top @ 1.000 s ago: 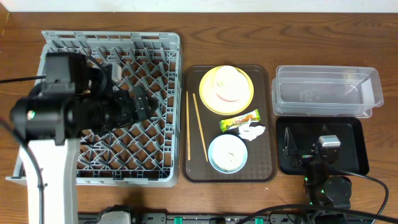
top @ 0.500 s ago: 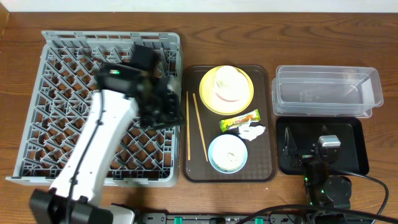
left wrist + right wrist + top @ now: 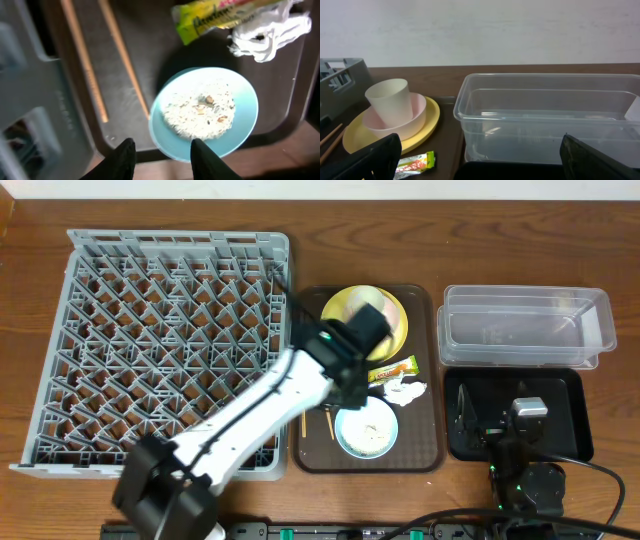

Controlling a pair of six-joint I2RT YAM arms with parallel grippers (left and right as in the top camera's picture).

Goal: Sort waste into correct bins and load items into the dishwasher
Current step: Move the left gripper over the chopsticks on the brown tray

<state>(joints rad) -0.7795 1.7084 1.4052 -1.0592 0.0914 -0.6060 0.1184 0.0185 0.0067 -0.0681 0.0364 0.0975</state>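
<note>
Pale-blue bowl (image 3: 205, 112), heaped with beige crumbly scraps (image 3: 200, 107), sits on the brown tray (image 3: 150, 30) just ahead of the left gripper (image 3: 162, 145), whose fingers stand apart with nothing between them. Beyond lie the wooden chopsticks (image 3: 82, 65) to one side, then the crumpled white tissue (image 3: 270, 35) touching the snack wrapper (image 3: 225, 12). Farther off the right gripper (image 3: 480, 167) gapes empty, facing the clear tub (image 3: 545, 115).
</note>
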